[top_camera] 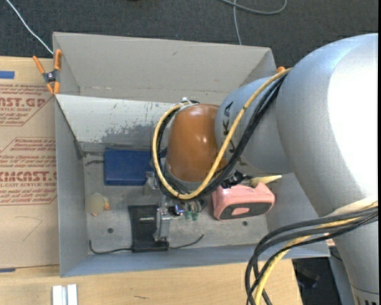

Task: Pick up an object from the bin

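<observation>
Lying flat on the bin floor near the front wall: a black slab [141,227], thin, matte, rectangular, hard-edged, with a fine dark cord [184,241] running along the floor at its near end. Not lifted yet, by the look of it.

Over its right edge, low to the floor, the gripper [161,224] of bare metal; contact unclear, and spread or clenched, cannot tell. Left to do, probably: closing on something and raising it clear.

Above that, a glossy orange-brown wrist cover [190,145] looped by yellow and black cables.

Just right, a rounded pink case [242,202] of smooth plastic. Behind, a deep-blue block [126,166], squarish and dull-surfaced. Far left, a small pale lump [97,203].

Around everything, the grey bin [70,170], scuffed sheet metal with sloped walls.
</observation>
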Tool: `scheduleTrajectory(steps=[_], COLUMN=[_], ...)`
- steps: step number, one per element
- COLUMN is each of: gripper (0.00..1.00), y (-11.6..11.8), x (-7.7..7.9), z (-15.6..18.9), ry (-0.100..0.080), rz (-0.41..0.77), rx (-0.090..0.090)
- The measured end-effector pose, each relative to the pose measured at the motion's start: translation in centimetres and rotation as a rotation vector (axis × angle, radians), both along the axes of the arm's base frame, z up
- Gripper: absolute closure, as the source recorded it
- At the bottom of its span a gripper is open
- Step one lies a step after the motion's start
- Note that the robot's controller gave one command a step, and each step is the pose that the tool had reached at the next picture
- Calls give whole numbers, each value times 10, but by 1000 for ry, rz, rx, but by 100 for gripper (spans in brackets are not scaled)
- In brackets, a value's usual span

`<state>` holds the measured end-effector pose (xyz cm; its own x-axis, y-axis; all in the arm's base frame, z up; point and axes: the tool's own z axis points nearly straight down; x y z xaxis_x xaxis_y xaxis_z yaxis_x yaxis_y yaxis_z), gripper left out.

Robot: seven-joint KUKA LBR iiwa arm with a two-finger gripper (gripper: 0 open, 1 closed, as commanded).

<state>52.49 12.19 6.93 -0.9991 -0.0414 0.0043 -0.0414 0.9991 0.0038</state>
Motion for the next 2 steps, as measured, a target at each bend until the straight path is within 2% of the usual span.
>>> scheduleTrajectory(steps=[1, 2], gripper=[100, 100], y=[11, 11], x=[-18, -18], z=[-2, -2], ry=[5, 5], rz=[145, 145], rx=[-4, -4])
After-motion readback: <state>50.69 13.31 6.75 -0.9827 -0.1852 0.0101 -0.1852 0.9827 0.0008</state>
